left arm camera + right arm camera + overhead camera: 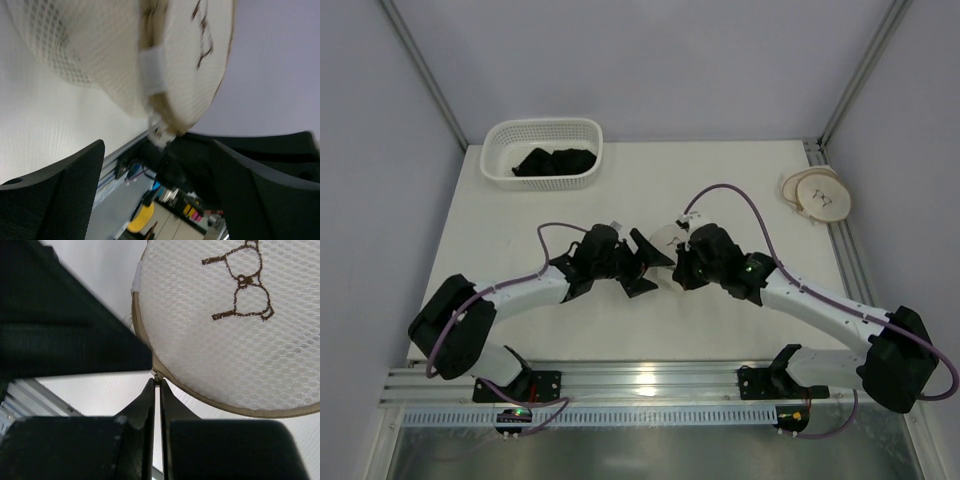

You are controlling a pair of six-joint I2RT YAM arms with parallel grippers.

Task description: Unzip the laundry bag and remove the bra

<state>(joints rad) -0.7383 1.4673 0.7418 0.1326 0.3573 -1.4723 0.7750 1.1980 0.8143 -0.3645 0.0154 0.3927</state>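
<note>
The laundry bag [666,238], a round cream mesh pouch with a brown-trimmed zip rim and a dark stitched mark, is lifted between my two grippers at the table's middle. It fills the top of the right wrist view [235,325] and the left wrist view [125,55]. My right gripper [677,265] is shut on the small zip pull [157,376] at the bag's rim, its fingertips [150,390] pinched together. My left gripper [648,265] is open; its fingers [65,190] stand wide apart just below the bag, not touching it. The bra is hidden.
A white lattice basket [542,152] holding black cloth [555,161] stands at the back left. A second round cream pouch [817,195] lies at the table's right edge. Metal rails run along the near edge [650,385] and the right side.
</note>
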